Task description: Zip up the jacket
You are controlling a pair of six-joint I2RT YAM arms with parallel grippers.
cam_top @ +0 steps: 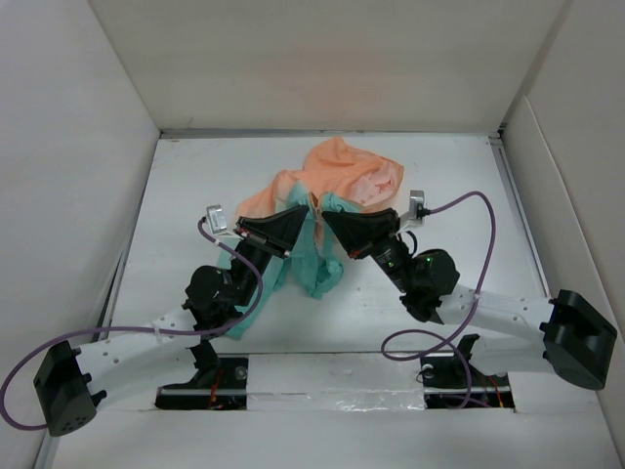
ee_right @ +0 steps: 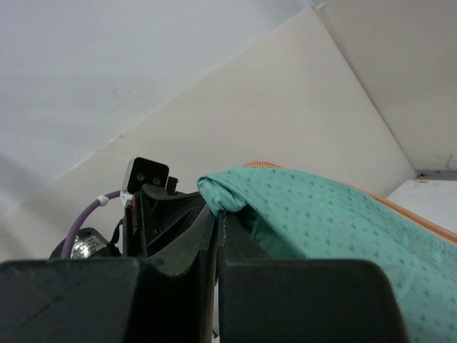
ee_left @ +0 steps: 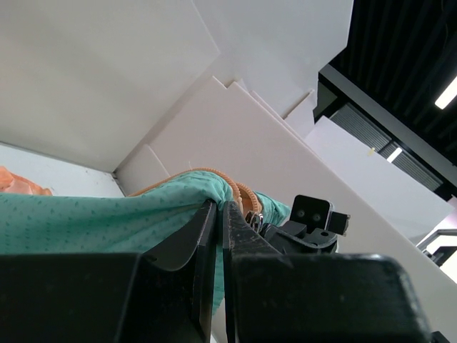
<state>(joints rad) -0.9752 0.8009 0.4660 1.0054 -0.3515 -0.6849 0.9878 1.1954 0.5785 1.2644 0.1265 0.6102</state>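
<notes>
We are pinching with our left gripper (cam_top: 306, 211), its two fingers pressed together on a fold of thin teal cloth. Our right gripper (cam_top: 326, 214) is doing the same from the opposite side, clamped on another teal fold. In the top view the two grippers are meeting almost tip to tip above the middle of the table (cam_top: 195, 195).

The cloth belongs to the jacket (cam_top: 332, 171). It is lying bunched at the centre of the table, with the orange hood end heaped toward the far wall and the teal hem end trailing toward our arm bases. We are holding the pinched part well above the table.

In both wrist views the orange zipper (ee_left: 239, 189) is running along the edge of the teal cloth just beside our fingers. We cannot tell whether either gripper is holding the slider or only fabric.

We are judging several risks from here. The cloth looks light and slippery, so a pull could draw it out of either grip. The jacket is crumpled, so the zipper line is probably not lying straight, and loose fabric could be catching in the teeth. Pulling with nothing anchoring the hem could simply be dragging the whole jacket across the table.
</notes>
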